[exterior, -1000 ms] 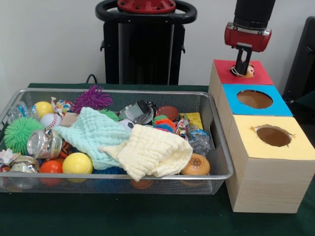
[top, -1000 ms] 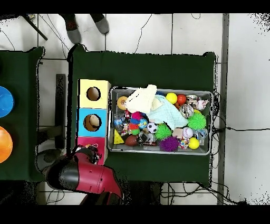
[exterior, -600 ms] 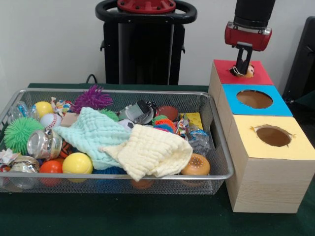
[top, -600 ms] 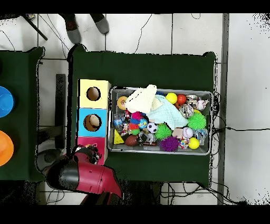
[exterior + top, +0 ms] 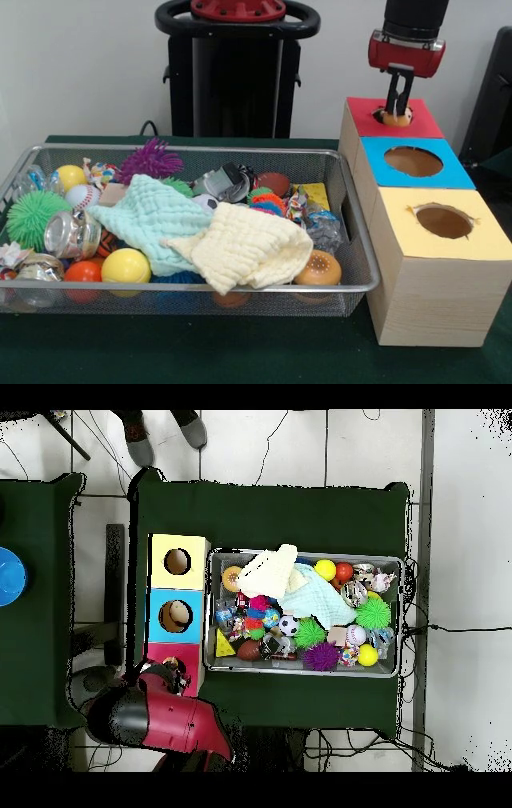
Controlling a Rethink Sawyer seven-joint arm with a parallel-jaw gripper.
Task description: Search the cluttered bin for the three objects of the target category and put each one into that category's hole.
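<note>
From the front, the red and black gripper (image 5: 397,102) hangs over the red-topped wooden box (image 5: 394,118), its thin fingers close together and straight down at the hole, where a small orange-tan object (image 5: 394,119) sits; whether they grip it I cannot tell, so this looks like the drop-off step. From overhead, the arm covers that box (image 5: 172,654), while the wire mesh bin (image 5: 305,556) of balls and cloths lies beside the boxes, and the next move is probably a push down at the red box's hole.
</note>
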